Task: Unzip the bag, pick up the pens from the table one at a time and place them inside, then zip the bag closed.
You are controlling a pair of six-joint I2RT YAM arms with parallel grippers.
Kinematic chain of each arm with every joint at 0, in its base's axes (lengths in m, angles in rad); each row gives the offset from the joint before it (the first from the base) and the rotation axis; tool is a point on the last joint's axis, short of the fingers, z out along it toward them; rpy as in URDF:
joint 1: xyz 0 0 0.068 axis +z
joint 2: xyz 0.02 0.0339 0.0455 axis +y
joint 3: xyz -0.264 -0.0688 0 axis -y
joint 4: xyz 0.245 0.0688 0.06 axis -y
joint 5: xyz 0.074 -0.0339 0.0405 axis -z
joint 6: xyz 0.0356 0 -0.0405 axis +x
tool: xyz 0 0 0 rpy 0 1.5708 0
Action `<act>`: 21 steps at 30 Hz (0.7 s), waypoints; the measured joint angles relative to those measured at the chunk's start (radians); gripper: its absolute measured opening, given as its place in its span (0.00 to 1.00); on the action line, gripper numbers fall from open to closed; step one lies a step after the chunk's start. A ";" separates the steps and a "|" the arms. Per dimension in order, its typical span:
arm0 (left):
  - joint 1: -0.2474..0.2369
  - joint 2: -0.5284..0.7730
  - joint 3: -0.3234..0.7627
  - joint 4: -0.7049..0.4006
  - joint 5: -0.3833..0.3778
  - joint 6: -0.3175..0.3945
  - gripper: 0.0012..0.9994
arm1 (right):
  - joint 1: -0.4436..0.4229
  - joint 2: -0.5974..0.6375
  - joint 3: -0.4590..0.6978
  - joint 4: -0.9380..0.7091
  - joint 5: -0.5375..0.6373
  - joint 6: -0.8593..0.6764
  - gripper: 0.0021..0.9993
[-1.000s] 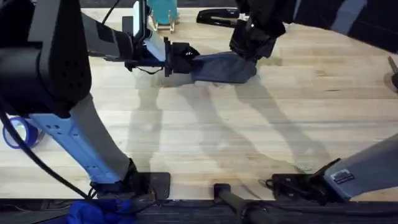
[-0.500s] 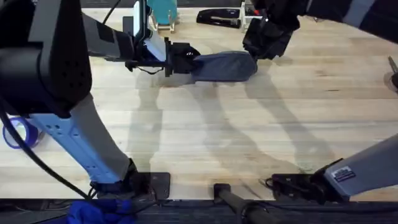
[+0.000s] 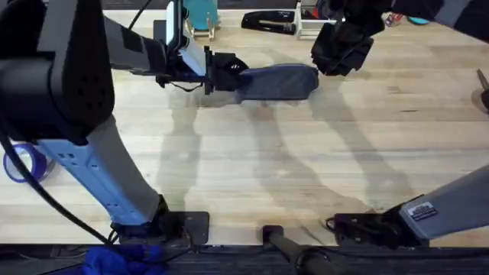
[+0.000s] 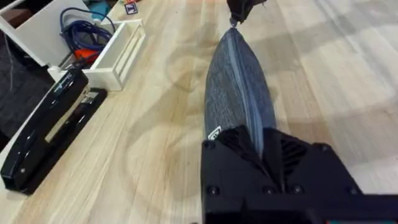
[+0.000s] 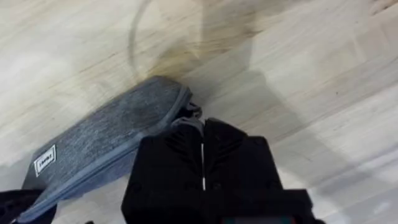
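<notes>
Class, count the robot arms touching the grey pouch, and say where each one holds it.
2. The left tool clamps the pouch's left end; the right tool pinches the zipper pull at its right end. No pens show; some may be hidden.

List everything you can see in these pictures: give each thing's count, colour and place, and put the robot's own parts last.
bag: one, grey-blue, held up above the far middle of the table, zipper along its top
stapler: one, black, at the far edge beyond the bag
tray: one, white, next to the stapler, holding blue cable
stand: one, teal, far edge left of the stapler
tape roll: one, blue, near the table's left edge
table: one, light wood planks
left gripper: one, black, shut on the bag's left end
right gripper: one, black, fingers closed, at the bag's right end by the zipper end
</notes>
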 joint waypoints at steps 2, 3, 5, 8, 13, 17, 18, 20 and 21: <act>-0.003 0.000 0.000 0.000 0.000 0.000 0.04 | -0.004 0.000 0.000 -0.003 -0.002 0.000 0.03; -0.003 0.000 0.000 0.000 0.000 0.000 0.04 | -0.005 0.000 0.000 -0.003 -0.002 0.000 0.03; -0.003 0.000 0.000 0.000 0.000 0.000 0.04 | -0.005 0.000 0.000 -0.003 -0.002 0.001 0.03; -0.003 0.000 0.000 0.000 0.000 0.000 0.04 | -0.009 0.000 -0.016 0.005 -0.001 0.006 0.03; -0.003 0.000 0.000 -0.003 0.003 0.000 0.04 | -0.032 0.000 -0.097 0.054 0.001 0.029 0.03; -0.003 0.000 0.000 -0.004 0.004 0.000 0.04 | -0.036 -0.001 -0.143 0.090 0.002 0.051 0.03; -0.003 0.000 0.000 -0.004 0.004 0.000 0.04 | -0.036 -0.004 -0.154 0.099 0.003 0.056 0.03; -0.003 0.000 0.000 -0.004 0.004 0.000 0.04 | -0.036 -0.012 -0.178 0.118 0.005 0.067 0.03; -0.003 0.000 0.000 -0.004 0.004 0.000 0.04 | -0.036 -0.018 -0.190 0.130 0.005 0.073 0.03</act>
